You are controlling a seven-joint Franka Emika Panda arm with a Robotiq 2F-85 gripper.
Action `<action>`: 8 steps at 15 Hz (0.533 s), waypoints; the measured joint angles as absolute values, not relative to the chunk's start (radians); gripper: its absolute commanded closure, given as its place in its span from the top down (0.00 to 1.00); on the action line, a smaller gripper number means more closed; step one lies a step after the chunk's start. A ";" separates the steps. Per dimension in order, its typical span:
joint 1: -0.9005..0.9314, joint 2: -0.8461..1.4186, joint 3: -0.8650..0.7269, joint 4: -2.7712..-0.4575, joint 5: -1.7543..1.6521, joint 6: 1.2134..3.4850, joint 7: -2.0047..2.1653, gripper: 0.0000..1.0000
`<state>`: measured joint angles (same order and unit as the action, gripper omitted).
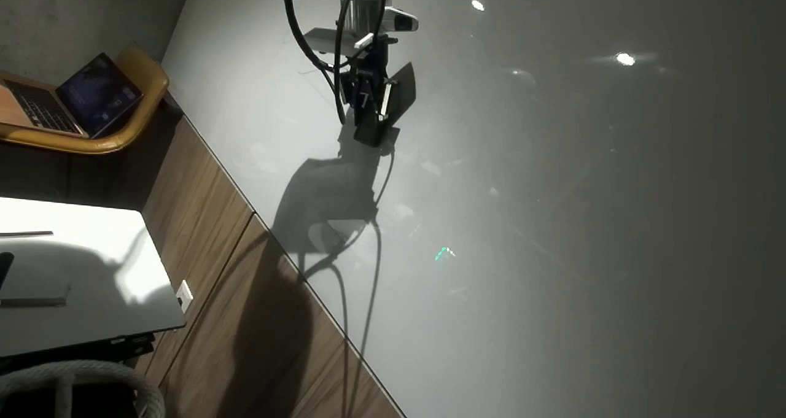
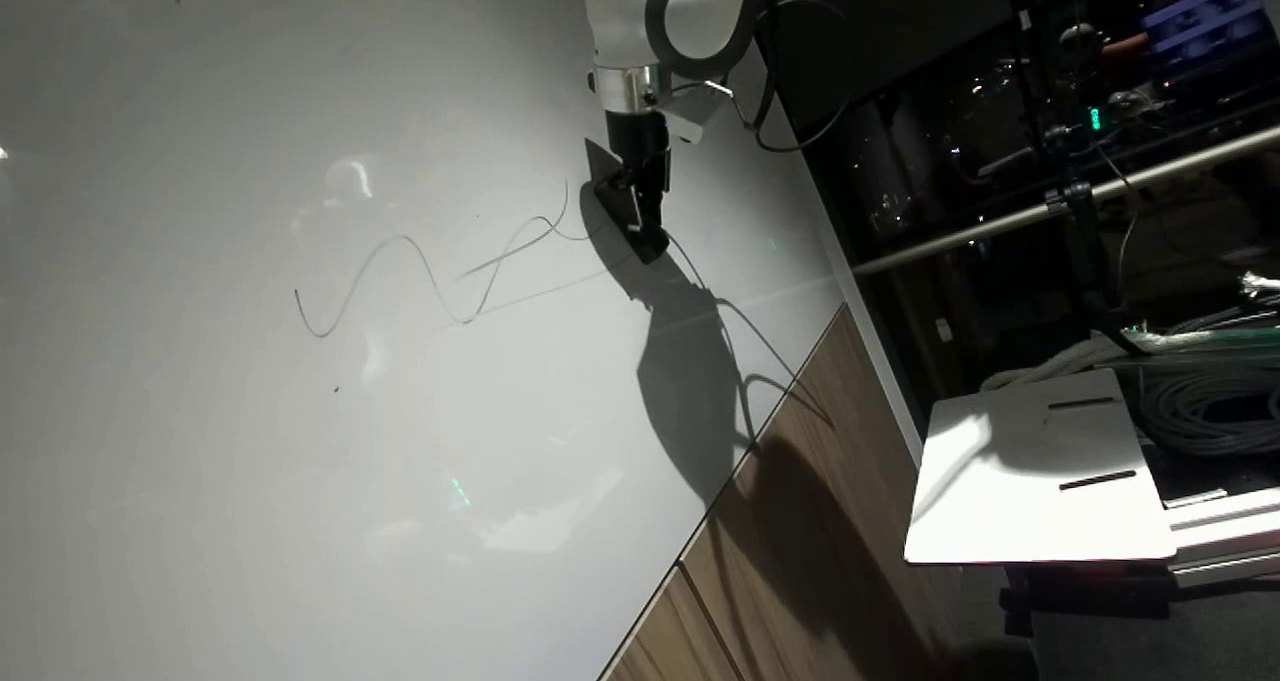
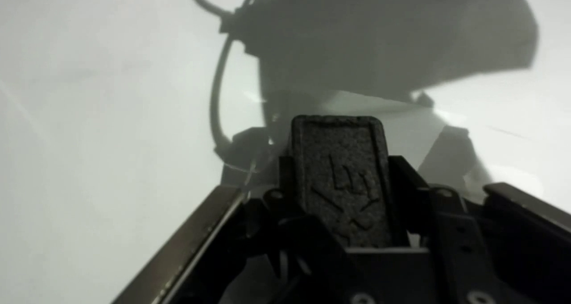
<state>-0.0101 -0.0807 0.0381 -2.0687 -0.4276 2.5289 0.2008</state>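
Note:
My gripper is shut on a dark grey, rough, rounded block with scratch-like marks on its face. The block sits between the two fingers and sticks out past their tips. In both exterior views the gripper is near the top middle, over a glossy white surface. The block's end is close to that surface; I cannot tell whether it touches. Thin dark wavy lines are drawn on the surface beside the gripper in an exterior view. The arm's shadow falls beside the gripper.
Wood panels border the white surface. Beyond them are a white stand top, a yellow chair with an open laptop, coiled cables and a metal rail. Black cables hang along the arm.

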 measured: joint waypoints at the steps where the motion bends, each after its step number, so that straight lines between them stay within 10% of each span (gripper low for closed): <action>1: 0.003 -0.080 0.054 -2.056 -0.428 2.509 0.210 0.30; 8: 0.110 -0.033 0.158 -1.917 -0.428 2.377 0.286 0.30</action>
